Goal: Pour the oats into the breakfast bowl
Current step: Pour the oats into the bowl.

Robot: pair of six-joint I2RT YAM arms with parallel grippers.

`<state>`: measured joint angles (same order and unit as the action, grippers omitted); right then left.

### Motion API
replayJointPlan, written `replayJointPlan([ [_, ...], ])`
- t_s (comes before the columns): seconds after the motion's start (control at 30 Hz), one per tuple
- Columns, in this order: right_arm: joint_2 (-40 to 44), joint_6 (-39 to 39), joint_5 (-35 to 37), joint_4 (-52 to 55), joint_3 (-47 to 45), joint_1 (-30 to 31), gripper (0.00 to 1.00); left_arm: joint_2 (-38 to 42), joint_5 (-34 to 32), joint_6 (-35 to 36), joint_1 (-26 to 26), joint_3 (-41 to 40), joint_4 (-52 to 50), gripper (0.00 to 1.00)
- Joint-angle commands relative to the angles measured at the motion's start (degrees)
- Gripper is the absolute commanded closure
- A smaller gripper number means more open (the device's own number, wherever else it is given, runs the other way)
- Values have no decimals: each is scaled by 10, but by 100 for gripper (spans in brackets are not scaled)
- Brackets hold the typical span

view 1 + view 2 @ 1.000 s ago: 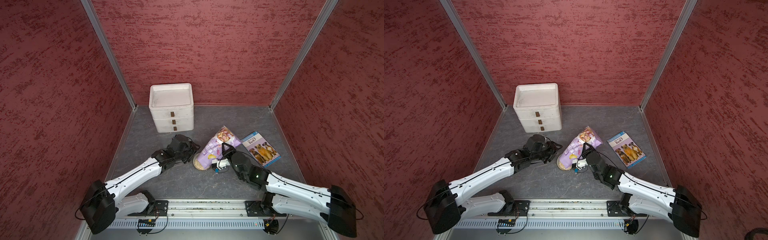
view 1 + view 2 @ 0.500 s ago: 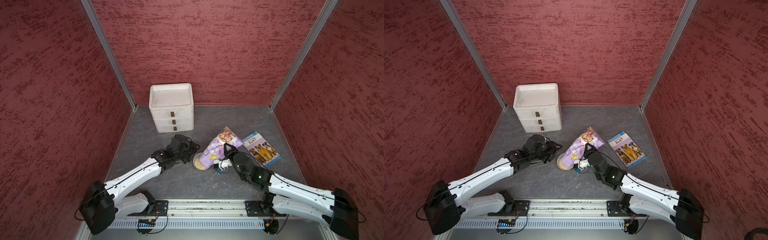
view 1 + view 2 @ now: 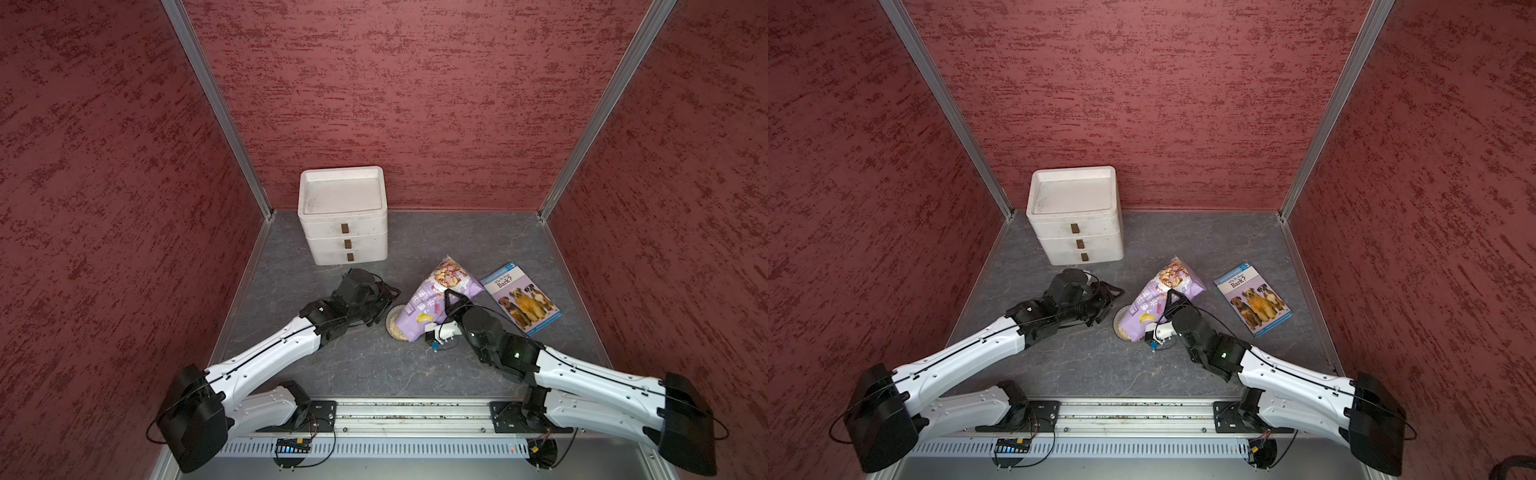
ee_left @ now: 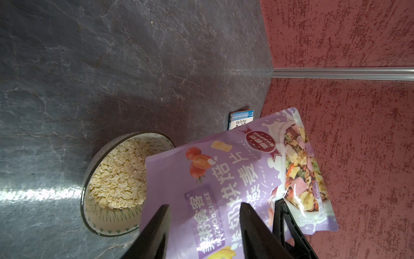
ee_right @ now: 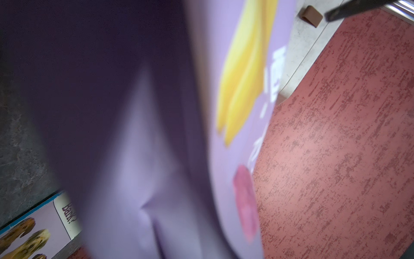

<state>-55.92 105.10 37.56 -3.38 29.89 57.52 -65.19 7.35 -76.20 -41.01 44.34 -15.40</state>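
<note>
The purple pouch (image 3: 432, 295) (image 3: 1158, 291) hangs tilted, mouth down over the breakfast bowl (image 3: 390, 320) (image 3: 1118, 316), with its bottom end raised. My right gripper (image 3: 446, 301) (image 3: 1169, 299) is shut on the pouch's middle. In the right wrist view the blurred pouch (image 5: 156, 134) hides the fingers. Pale oats (image 4: 118, 177) lie heaped in the bowl (image 4: 100, 224), and the pouch (image 4: 235, 175) covers part of it. My left gripper (image 4: 203, 224) (image 3: 384, 301) stands open beside the bowl and pouch, with nothing held.
A white three-drawer box (image 3: 345, 216) (image 3: 1075, 216) stands against the back wall. A blue dog book (image 3: 519, 297) (image 3: 1252, 297) lies flat to the right of the pouch. Red walls close in the grey floor on three sides.
The right arm and pouch have shifted only slightly over the bowl. The left arm has stayed where it was.
</note>
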Motion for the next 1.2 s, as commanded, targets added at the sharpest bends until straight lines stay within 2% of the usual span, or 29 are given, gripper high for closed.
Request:
replayJointPlan([
  [0.0,18,-17,25,-110,27,5,100,8,-8,3,4,-3,0,47],
  [0.03,18,-8,22,-25,29,8,100,8,-7,3,5,-4,4,47],
  [0.07,19,0,22,-15,26,6,100,7,-5,3,5,-5,9,47],
  [0.13,17,-10,33,-160,22,-8,100,6,-4,6,6,1,4,47],
  [0.17,12,-23,36,-170,25,-8,100,7,-6,6,5,2,-1,47],
  [0.23,7,-2,30,-32,24,4,100,8,-7,3,5,-4,6,47],
  [0.27,7,-1,26,-53,21,-2,100,7,-5,4,7,-4,11,47],
  [0.33,4,-16,36,-177,24,-13,100,6,-2,7,8,3,1,47],
  [0.4,8,-8,29,-58,30,-2,100,8,-4,6,7,2,-3,47],
  [0.43,11,-2,28,-41,29,-3,100,8,-5,6,7,-1,4,47],
  [0.5,15,-12,37,-171,23,-7,100,9,-6,7,9,1,2,47],
  [0.53,15,-21,36,-154,27,-6,100,9,-9,8,8,4,-3,47],
  [0.6,21,-9,30,-15,29,-1,100,6,-9,11,9,6,-1,47],
  [0.67,27,-16,36,-140,28,-13,100,4,-6,19,12,13,-8,47],
  [0.7,25,-25,38,-161,33,-12,100,5,-8,19,11,15,-13,47],
  [0.77,21,-19,38,-18,35,0,100,6,-9,17,11,10,-8,47],
  [0.8,22,-19,36,-23,28,0,100,6,-7,16,12,9,-2,47],
  [0.87,25,-34,39,-106,16,-1,100,5,-5,17,13,12,-7,47],
  [0.97,16,-39,41,-61,10,-1,100,7,-6,14,12,6,-4,47],
  [1.17,-3,-90,53,-70,3,-1,100,7,-4,13,12,6,0,47],
])
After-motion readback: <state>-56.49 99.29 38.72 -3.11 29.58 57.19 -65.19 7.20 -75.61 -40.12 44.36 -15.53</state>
